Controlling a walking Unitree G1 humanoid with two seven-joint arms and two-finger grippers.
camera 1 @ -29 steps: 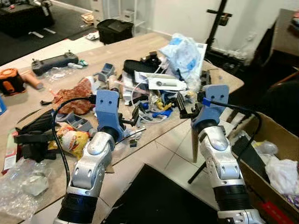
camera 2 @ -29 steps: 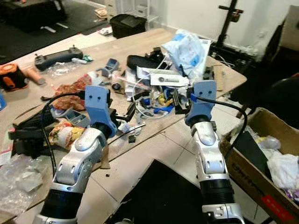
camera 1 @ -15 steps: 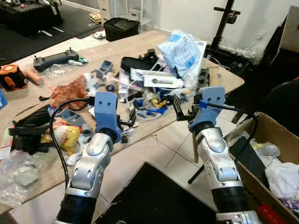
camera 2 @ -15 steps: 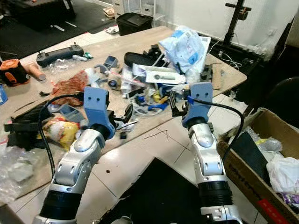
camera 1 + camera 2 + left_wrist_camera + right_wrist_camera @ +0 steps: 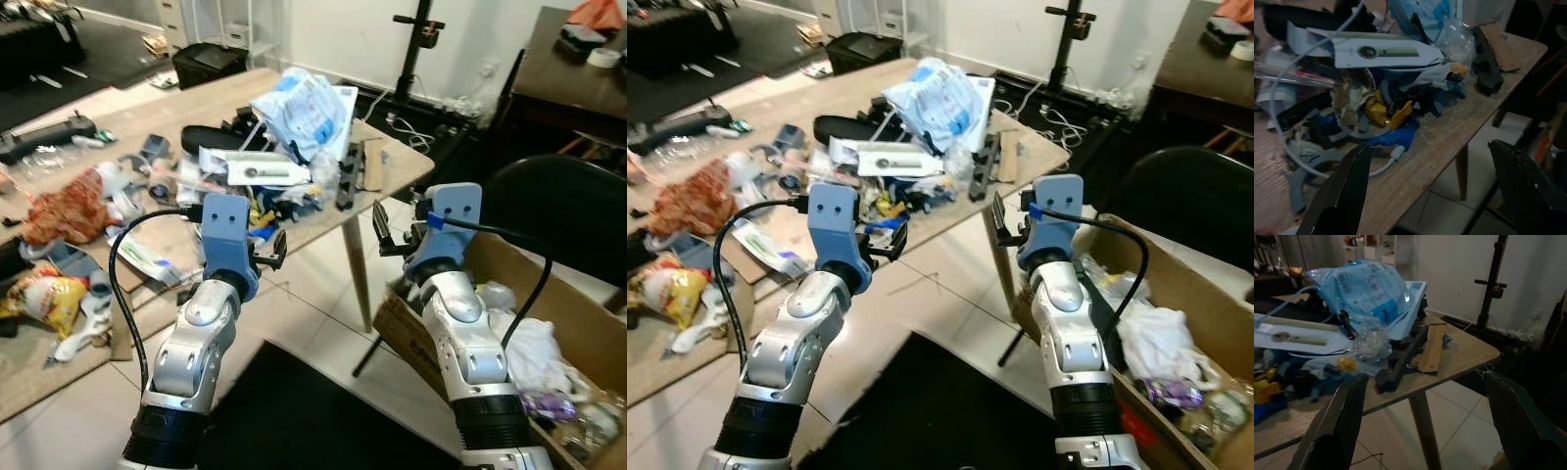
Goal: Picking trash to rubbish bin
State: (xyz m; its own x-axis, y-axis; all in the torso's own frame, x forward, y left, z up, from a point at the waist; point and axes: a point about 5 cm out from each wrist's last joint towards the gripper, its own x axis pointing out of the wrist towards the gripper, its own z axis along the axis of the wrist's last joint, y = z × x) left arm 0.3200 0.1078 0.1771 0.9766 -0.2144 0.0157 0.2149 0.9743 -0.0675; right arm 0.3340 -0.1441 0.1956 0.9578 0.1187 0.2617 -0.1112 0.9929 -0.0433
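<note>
Overhead, the left gripper [image 5: 271, 250] hovers off the table [image 5: 387, 181] edge, nearest the trash pile [image 5: 265, 191], while the right gripper [image 5: 384, 233] hangs beside the cardboard box [image 5: 549, 323] (the bin, apparently). Left wrist: fingers spread wide, empty, with a yellow wrapper [image 5: 1388, 111] ahead. Right wrist: fingers wide, empty, facing a blue bag [image 5: 1364, 289].

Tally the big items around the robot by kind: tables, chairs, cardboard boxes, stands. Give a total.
Tables: 2, the light wooden table and the dark table
Chairs: 1, the black chair
Cardboard boxes: 1, the cardboard box holding rubbish
Stands: 1, the black stand
Total: 5
</note>
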